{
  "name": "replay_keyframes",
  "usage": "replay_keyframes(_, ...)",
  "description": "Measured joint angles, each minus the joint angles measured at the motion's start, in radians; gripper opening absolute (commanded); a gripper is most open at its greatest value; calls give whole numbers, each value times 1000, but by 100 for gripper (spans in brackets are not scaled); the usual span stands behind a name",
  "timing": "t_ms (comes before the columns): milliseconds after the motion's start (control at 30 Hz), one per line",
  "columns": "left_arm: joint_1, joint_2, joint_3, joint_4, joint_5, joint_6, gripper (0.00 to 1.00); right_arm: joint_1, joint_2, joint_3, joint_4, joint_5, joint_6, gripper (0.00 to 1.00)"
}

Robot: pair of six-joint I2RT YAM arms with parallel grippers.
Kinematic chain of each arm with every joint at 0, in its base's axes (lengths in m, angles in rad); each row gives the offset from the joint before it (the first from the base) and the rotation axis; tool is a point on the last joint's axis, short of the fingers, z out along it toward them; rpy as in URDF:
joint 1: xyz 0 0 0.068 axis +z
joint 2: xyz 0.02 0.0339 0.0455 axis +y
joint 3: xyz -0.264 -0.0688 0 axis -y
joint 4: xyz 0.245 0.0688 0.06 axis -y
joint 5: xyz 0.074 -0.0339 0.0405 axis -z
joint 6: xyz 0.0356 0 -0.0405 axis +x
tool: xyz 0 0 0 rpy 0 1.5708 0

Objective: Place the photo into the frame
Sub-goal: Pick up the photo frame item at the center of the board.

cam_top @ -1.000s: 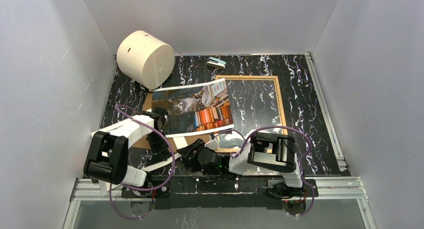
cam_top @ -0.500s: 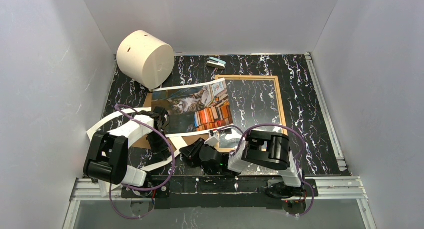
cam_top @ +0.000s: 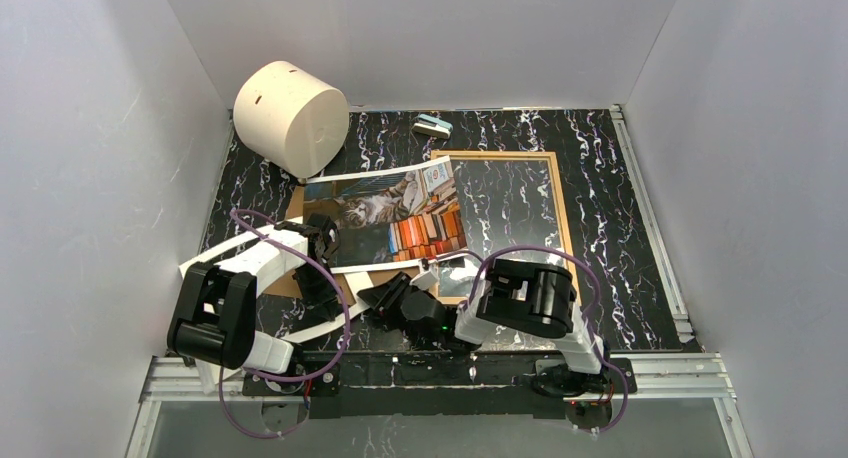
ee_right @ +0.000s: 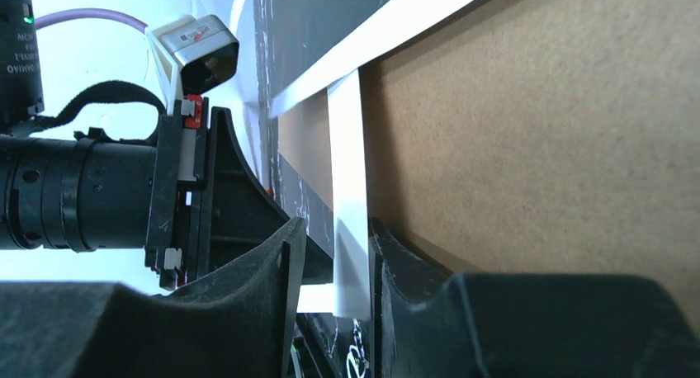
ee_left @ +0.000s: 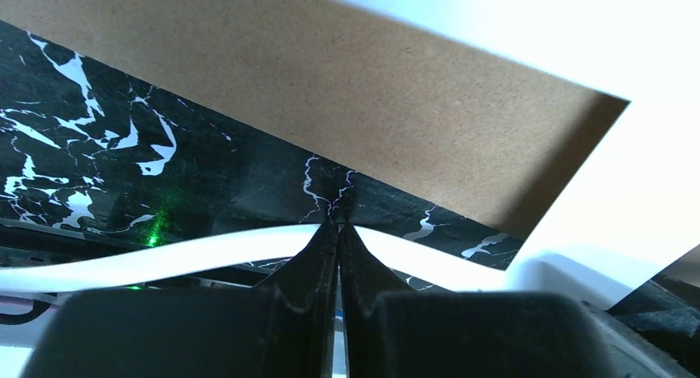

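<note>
Right pincer (ee_right: 334,233) farther left, astride mat (ee_right: 347,147)

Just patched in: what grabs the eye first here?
A big cream drum sits in the far left corner. The cat photo lies mid-table, its right edge overlapping the wooden frame. At the near edge, the left pincer is shut on the white mat, and the right pincer stands open around one of its strips.

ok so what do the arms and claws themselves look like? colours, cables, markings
The left arm and right arm both have white link shells and chunky black joint housings. A purple cable runs loose along each. The left claw and right claw are matte black with tapered fingers. The left wrist carries a small white camera housing, a black strap and a green light.
</note>
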Motion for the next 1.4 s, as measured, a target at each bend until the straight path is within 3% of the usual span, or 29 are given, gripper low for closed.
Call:
replay_keyframes(100, 0, 0, 0, 0, 0, 2, 1, -12, 2, 0, 3, -6, 14, 35)
replay_keyframes(400, 0, -1, 23, -28, -34, 6, 1, -31, 2, 5, -19, -39, 51, 1)
replay_keyframes(733, 0, -101, 162, -120, -90, 15, 21, -39, -100, -19, -176, -104, 60, 1)
replay_keyframes(1067, 0, -120, 318, -111, -103, 35, 30, -45, -440, 95, -801, -144, 8, 1)
replay_keyframes(1400, 0, -56, 485, -89, -111, 48, 39, -89, -518, 344, -1535, -71, 39, 1)
